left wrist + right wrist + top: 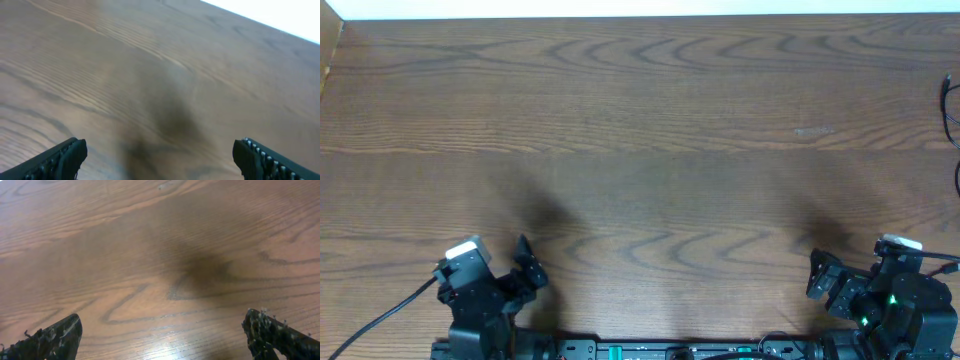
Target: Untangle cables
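**Both claws open at the near edge, black cable at the right border**

Near left: the left gripper [160, 150] is raised well above the wooden table [640, 120]. Its jaws are spread wide and empty, and wood grain shows between its two ribbed fingers [62, 157]. A thick black lead [380, 318] runs from this arm toward the near-left corner.

Near right: the right gripper [162, 322] is also wide open and grips nothing.

Far right: the cable [946, 100], a thin black cord, lies on the table at the right border of the overhead view, partly cut off by the frame. It lies farther away than the right gripper and to its right, well apart from it. It is farther still from the left gripper. Its plug ends cannot be made out.
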Tool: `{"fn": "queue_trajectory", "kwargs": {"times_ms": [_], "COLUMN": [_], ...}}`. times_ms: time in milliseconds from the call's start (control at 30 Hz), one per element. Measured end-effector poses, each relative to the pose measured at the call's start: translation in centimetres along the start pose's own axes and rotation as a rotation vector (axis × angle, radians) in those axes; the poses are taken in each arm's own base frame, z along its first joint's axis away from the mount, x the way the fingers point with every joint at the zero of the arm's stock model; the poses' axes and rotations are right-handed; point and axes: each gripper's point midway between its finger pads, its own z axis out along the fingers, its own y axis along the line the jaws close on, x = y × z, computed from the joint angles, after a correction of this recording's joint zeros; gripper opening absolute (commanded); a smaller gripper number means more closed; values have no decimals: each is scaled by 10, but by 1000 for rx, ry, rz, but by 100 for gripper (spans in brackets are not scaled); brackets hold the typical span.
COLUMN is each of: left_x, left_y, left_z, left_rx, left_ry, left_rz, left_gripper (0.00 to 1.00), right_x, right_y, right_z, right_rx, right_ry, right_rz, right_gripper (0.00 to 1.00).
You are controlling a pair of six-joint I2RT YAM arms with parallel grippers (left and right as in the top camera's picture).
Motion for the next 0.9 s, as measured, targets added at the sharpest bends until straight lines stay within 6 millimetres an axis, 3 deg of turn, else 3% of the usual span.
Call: {"fn": "queue_trajectory", "kwargs": {"times_ms": [100, 233, 333, 667, 900], "left_x": [-15, -34, -35, 2, 21], "left_y": [-2, -19, -32, -60, -60], "left_z": [1, 4, 7, 32, 44], "left_rx": [3, 78, 143, 314, 338], "left_ry": [-61, -146, -166, -176, -164], "left_rz": [-13, 90, 190, 360, 386], "left_gripper": [98, 98, 98, 98, 98], "right_x": [0, 0, 0, 0, 0], "right_y": [0, 0, 0, 0, 0], "right_z": [0, 0, 0, 0, 0], "right_rx": [0, 0, 0, 1, 1], "right_ry": [0, 1, 0, 1, 1], "right_rz": [0, 0, 0, 0, 0], "right_gripper": [99, 99, 99, 99, 99]}}
